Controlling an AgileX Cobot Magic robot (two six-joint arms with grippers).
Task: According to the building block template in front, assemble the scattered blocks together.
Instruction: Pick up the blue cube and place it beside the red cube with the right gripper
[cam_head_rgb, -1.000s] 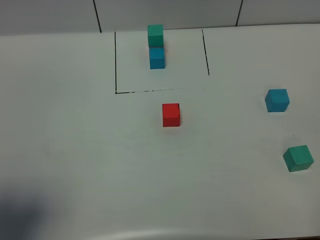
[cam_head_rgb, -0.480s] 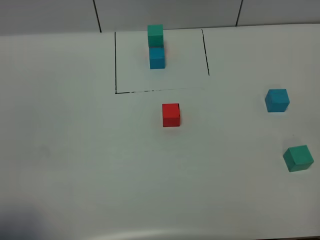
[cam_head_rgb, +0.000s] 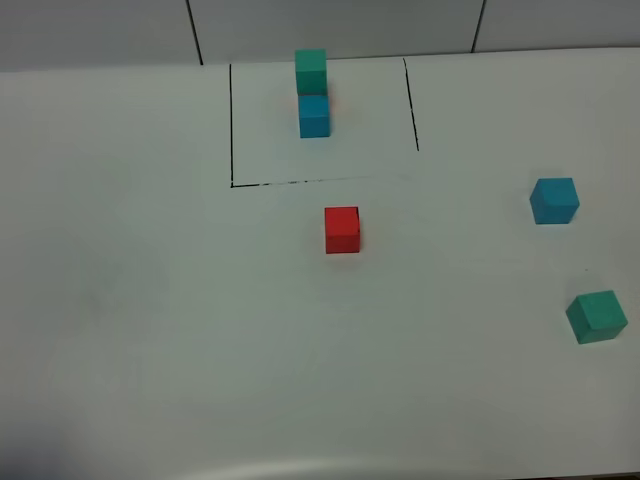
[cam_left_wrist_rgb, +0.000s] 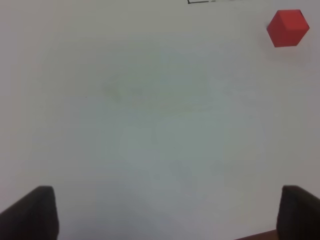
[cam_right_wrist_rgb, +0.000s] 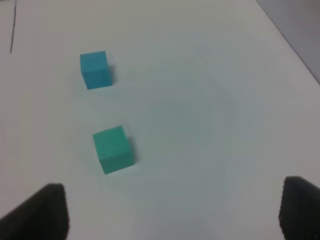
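Note:
The building block template (cam_head_rgb: 313, 95) stands at the back, a teal-green cube joined to a blue one, inside thin black lines (cam_head_rgb: 232, 125). The scattered blocks lie apart. The red cube (cam_head_rgb: 342, 230) is just in front of the lines, the blue cube (cam_head_rgb: 554, 200) is at the right, and the teal-green cube (cam_head_rgb: 597, 317) is nearer the front right. Neither arm shows in the high view. My left gripper (cam_left_wrist_rgb: 165, 215) is open over bare table, with the red cube (cam_left_wrist_rgb: 287, 28) far ahead of it. My right gripper (cam_right_wrist_rgb: 172, 210) is open, the teal-green cube (cam_right_wrist_rgb: 113, 149) just ahead and the blue cube (cam_right_wrist_rgb: 95, 69) beyond.
The white table (cam_head_rgb: 150, 300) ends in a curved front edge (cam_head_rgb: 320, 466), and a grey panelled wall runs behind it. In the right wrist view the table's side edge (cam_right_wrist_rgb: 290, 40) runs well away from the cubes.
A dark shadow at the front left corner of the table has shrunk away. None of the cubes has moved.

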